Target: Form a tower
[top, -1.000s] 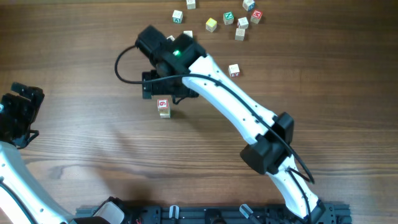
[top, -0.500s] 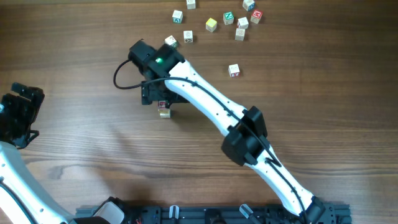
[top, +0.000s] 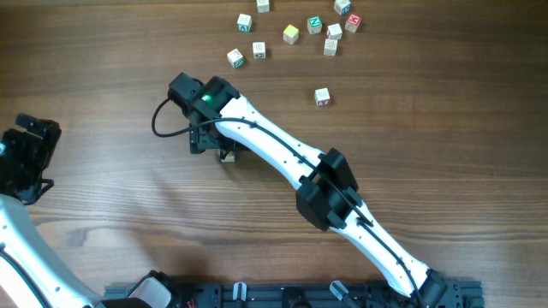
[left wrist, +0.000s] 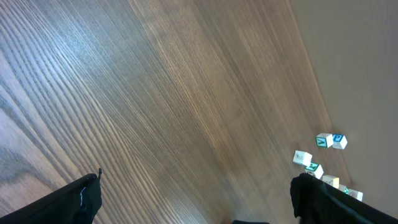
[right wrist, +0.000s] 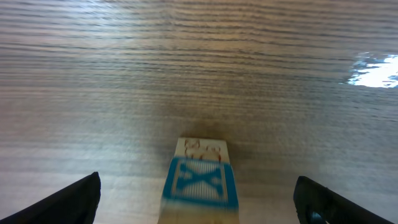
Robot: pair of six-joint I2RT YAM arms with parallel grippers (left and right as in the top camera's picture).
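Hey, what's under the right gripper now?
The short tower of pale wooden letter cubes stands beneath the open right gripper. Its red-marked side and a blue X side show; overhead the gripper covers most of it; lower cubes are hidden.

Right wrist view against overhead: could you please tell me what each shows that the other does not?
Only the right wrist: a blue X face on the tower, with open fingers either side. Only overhead: the scattered cubes and the left arm. Both: the wooden table and the tower, which the right arm mostly hides overhead.
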